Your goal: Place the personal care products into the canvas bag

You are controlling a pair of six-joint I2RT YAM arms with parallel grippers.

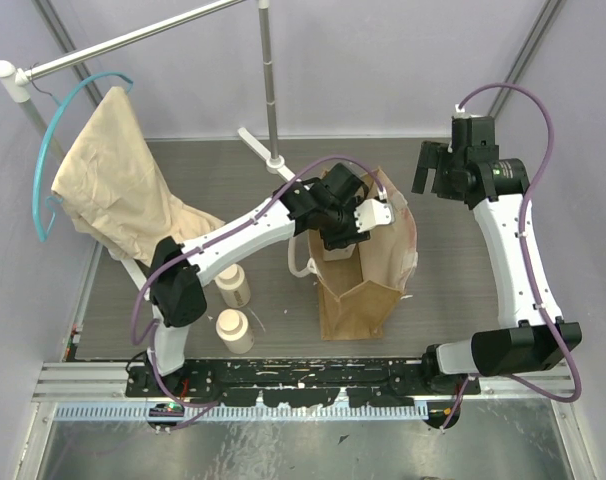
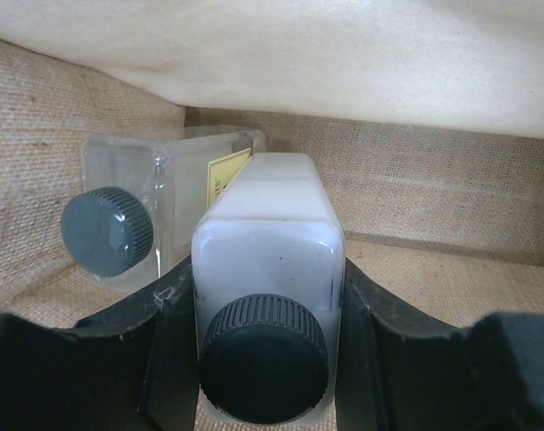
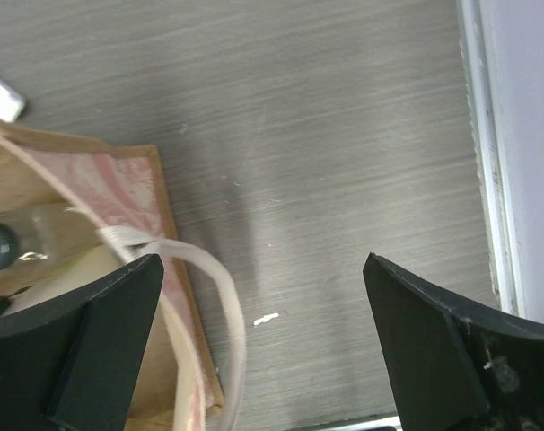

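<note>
The square bottle (image 2: 267, 233) with the dark cap is already down inside the bag (image 1: 358, 300). It's clamped in the left claw (image 2: 267, 301), one finger flat on each long side. Its long axis runs straight out along the fingers, with the cap back toward the wrist and the base aimed at the far wall of the bag. It looks low over the bag's floor, but I honestly can't tell if it's touching.

Just to its left, the other square bottle (image 2: 155, 215) lies on its side on the floor. It's roughly parallel, cap facing the same way, and the two seem to nearly meet at the far end. The floor to the right of the held one is bare. My guess is the drop comes down to that: let go here and it should settle next to its twin.

The left arm reaches from its base up over the rim, with the wrist dipped into the bag's mouth. One cream bottle (image 1: 233, 287) and a second cream bottle (image 1: 234, 330) stand on the table (image 1: 463, 290) right by that arm's base, so the left is way nearer for those. The right claw (image 1: 438, 170) hangs over the table past the bag's right side, fingers wide apart, holding nothing.
</note>
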